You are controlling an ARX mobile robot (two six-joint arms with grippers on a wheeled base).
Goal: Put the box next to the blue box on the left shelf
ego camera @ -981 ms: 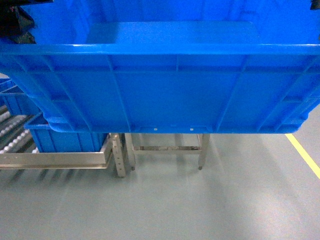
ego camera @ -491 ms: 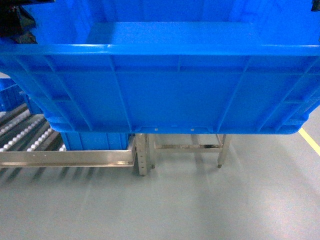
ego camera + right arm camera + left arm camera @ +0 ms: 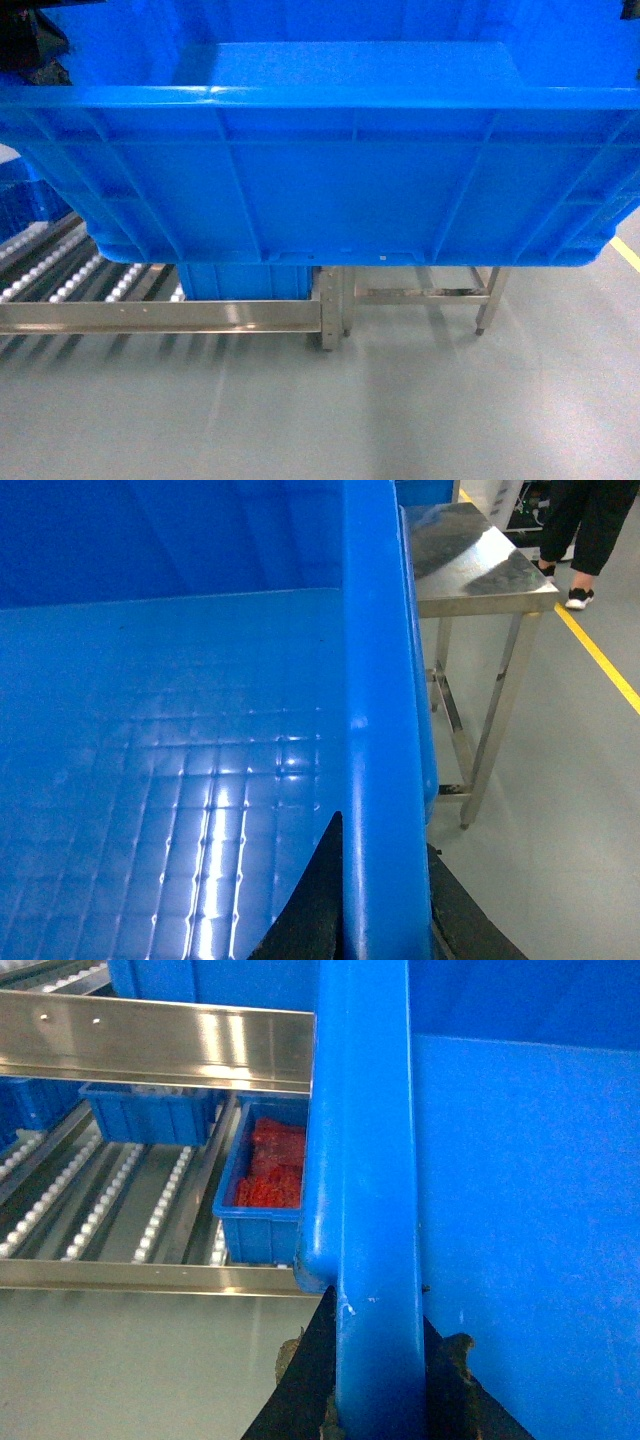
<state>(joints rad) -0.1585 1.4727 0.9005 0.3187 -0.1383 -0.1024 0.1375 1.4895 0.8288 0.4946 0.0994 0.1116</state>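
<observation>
We're carrying the box (image 3: 330, 190) high between both arms, filling the head view, above and in front of the left shelf (image 3: 160, 316) with its white rollers. The left pincer (image 3: 378, 1380) is clamped on the rim, one finger either side, and the right pincer (image 3: 372, 900) grips the opposite rim the same way. The blue box (image 3: 245, 281) already on the shelf sits just below our load, partly hidden. The risk now: we can't see under the box, so lowering blind could land it on that blue box or catch the metal front rail. A rim grip could slip and tilt it. The steel desk (image 3: 480, 570) stands near on the right. No labels or writing readable anywhere.
</observation>
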